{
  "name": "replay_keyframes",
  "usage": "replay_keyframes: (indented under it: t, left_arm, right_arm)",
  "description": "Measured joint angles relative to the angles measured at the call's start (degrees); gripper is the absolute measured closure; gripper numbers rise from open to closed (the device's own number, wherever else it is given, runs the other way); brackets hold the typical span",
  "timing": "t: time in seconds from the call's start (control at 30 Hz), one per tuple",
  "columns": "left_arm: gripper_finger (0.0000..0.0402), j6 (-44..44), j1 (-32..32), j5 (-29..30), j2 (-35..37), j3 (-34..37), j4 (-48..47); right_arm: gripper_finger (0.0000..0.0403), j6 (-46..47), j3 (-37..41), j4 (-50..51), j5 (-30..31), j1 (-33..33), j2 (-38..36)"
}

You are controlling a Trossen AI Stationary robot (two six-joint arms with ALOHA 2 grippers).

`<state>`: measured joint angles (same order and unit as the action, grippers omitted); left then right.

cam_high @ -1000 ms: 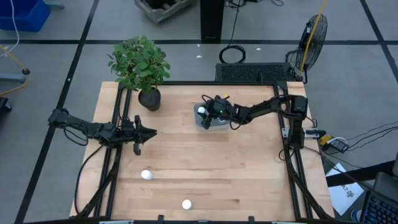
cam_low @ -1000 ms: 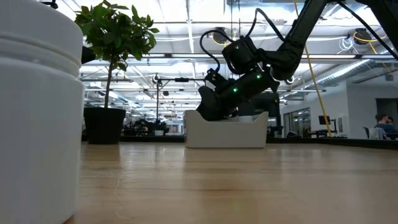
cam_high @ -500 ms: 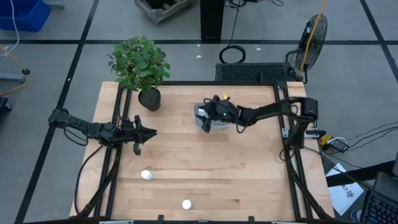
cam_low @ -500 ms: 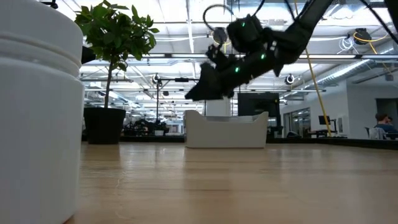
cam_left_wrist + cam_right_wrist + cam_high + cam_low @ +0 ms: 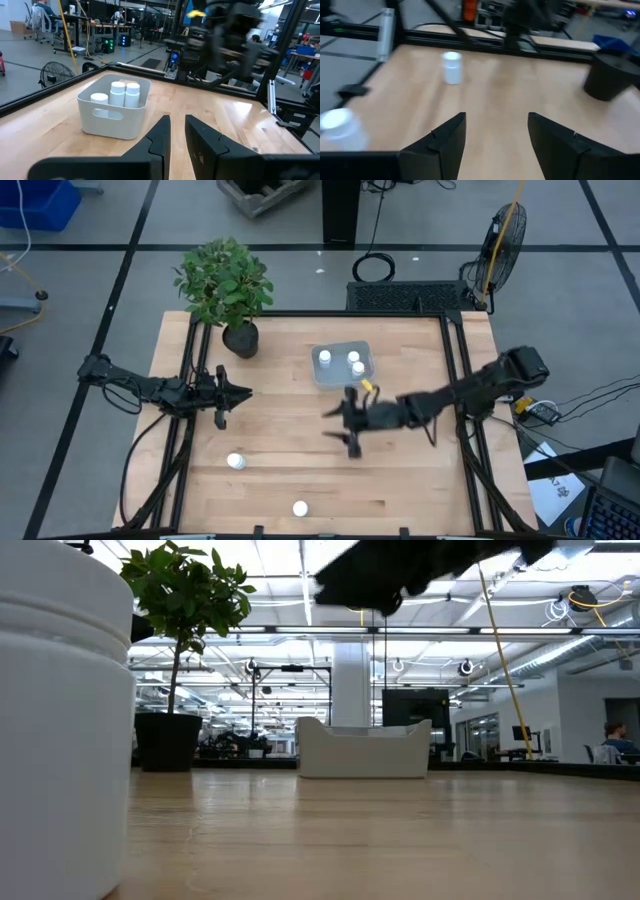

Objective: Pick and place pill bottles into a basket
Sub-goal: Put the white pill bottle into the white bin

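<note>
Three bottles [image 5: 337, 361] in basket [image 5: 340, 378] – two bottles [image 5: 235, 462] near table front edge.

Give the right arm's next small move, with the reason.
Probably reach on toward the nearer loose pill bottle. The right gripper hangs open and empty over the table's middle, three bottles already stand in the basket, and two are left near the front edge.
</note>
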<state>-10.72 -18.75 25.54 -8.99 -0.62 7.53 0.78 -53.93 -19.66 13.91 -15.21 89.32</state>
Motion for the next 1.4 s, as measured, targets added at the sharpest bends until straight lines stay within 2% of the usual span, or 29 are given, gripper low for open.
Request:
replay_keyframes:
  t: [0.23, 0.43, 0.53, 0.6, 0.73, 0.87, 1.0, 1.1, 1.2, 1.3, 1.4]
  left_arm:
    - [0.0341, -0.87, 0.0, -0.06, 0.0, 0.01, 2.09]
    - [0.0341, -16.16, -0.02, -0.13, -0.11, 0.0, 6.85]
    - [0.0341, -16.89, -0.09, -0.02, -0.42, 0.0, 6.18]
    - [0.0341, -20.69, -0.08, -0.11, -0.77, 0.0, 6.06]
    - [0.0341, -21.55, -0.26, -8.18, -3.41, 0.0, 9.65]
    - [0.0341, -22.27, -1.45, -4.54, -10.1, 0.0, 16.67]
    - [0.0341, -21.61, -2.27, -4.26, -19.0, 0.0, 24.39]
    - [0.0341, -21.52, -3.12, -4.23, -26.3, 0.0, 30.82]
    - [0.0341, -20.68, -4.36, -5.4, -33.92, -0.49, 36.02]
    - [0.0341, -18.89, -5.83, -5.99, -41.67, -4.39, 36.4]
    - [0.0341, -15.59, -6.36, -7.58, -50.21, -11.31, 36.17]
  right_arm:
    - [0.02, 2.41, 0.0, -0.2, 8.54, -12.94, -0.02]
    - [0.02, 3.02, 0.02, -0.15, 13.01, -18.62, -0.02]
    - [0.02, 3.09, 0.02, 0.67, 13.41, -20.23, -0.02]
    - [0.02, 4.44, 0.02, 2.11, 13.49, -20.91, -0.02]
    - [0.02, 8.74, 0.02, 8.14, 13.52, -22.2, -0.02]
    - [0.02, 12.33, 1.35, 11.32, 14.6, -23.5, -0.02]
    - [0.02, 14.26, 4.59, 10.46, 14.56, -24.46, -2.65]
    - [0.0207, 15.07, 8.91, 9.82, 14.31, -24.98, -9.44]
    - [0.0227, 14.45, 15.37, 5.1, 11.65, -25.94, -18.24]
    - [0.0249, 11.74, 23.04, -0.57, 11.59, -26.63, -27.05]
    - [0.0266, 10.25, 29.42, -2.38, 13.01, -24.52, -34.84]
